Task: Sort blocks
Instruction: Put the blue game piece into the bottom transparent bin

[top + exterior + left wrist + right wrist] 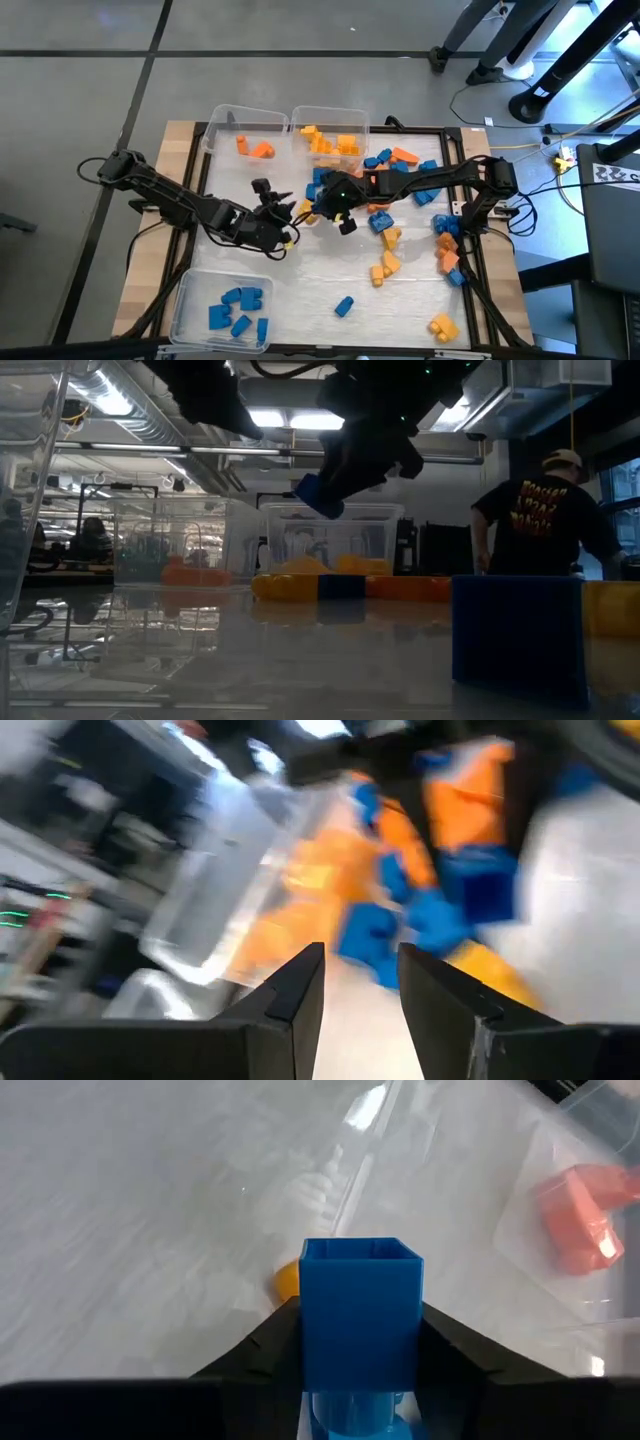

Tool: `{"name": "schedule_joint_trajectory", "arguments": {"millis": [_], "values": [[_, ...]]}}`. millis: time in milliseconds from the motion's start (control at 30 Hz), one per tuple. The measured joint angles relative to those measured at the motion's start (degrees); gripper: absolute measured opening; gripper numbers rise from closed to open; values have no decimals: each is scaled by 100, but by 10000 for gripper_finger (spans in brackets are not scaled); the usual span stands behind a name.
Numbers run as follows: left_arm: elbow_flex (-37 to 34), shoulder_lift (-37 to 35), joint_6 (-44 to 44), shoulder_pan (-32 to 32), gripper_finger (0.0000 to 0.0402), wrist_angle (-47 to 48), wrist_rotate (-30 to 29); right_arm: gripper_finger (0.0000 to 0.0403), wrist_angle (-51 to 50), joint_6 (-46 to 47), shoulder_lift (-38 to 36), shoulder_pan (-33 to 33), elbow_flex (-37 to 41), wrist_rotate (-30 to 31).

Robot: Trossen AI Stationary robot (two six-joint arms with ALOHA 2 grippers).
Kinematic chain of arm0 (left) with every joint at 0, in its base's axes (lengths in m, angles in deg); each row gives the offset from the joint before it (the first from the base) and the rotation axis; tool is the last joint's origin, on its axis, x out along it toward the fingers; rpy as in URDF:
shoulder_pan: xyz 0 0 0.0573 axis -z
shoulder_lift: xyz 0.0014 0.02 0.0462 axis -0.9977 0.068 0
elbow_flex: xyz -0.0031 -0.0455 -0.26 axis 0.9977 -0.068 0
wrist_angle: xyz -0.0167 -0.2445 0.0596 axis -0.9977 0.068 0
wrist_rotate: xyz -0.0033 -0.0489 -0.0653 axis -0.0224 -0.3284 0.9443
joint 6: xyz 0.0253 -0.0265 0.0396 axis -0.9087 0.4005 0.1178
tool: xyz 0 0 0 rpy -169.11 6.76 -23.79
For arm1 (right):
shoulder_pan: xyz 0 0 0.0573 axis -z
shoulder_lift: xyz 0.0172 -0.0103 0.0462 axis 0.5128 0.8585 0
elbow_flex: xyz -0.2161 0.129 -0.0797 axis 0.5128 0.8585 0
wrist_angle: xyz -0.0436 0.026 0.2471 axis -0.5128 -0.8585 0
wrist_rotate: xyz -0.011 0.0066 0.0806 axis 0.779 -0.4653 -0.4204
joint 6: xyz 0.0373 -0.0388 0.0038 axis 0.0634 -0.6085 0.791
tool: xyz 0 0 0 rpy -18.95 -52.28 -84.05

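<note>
Blue, orange and yellow blocks [392, 160] lie scattered over the table's right half, with a few more near the front [384, 262]. My right gripper [360, 1325] hangs above the table's middle [328, 206], shut on one blue block [360, 1305], which also shows in the low view [320, 495]. My left gripper [360, 965] is just to its left [284, 213], open, with nothing between its fingers. It faces a cluster of blue and orange blocks [400, 910] that lies farther off. My right gripper pinches the blue block by two opposite sides [305, 1330] between its two fingers. The block's open square end [360, 1252] sticks out past the fingertips. The fingers slant down toward the table. The block hangs tilted, lifted clear of the table [320, 495].
Three clear bins stand on the table: one at the far left with orange blocks [245, 128], one beside it with yellow blocks [330, 125], one at the near left with blue blocks [222, 308]. A person [535, 520] stands in the room behind.
</note>
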Motion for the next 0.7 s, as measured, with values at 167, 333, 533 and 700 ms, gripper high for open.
{"name": "schedule_joint_trajectory", "arguments": {"millis": [167, 333, 533, 700], "values": [[-27, 0, 415, 0, 117, 48, 985, 162, 396, -2, 0, 2, 0, 0], [-31, 13, 469, 2, 117, 5, 1342, 152, 940, 13, 0, 2, 0, -2], [-31, 15, 311, -2, 117, -394, 1365, 146, 1344, 26, 4, 2, 0, -4], [-31, 17, 93, -49, 117, -571, 1350, 158, 1449, 34, 8, -2, 0, -7]]}}
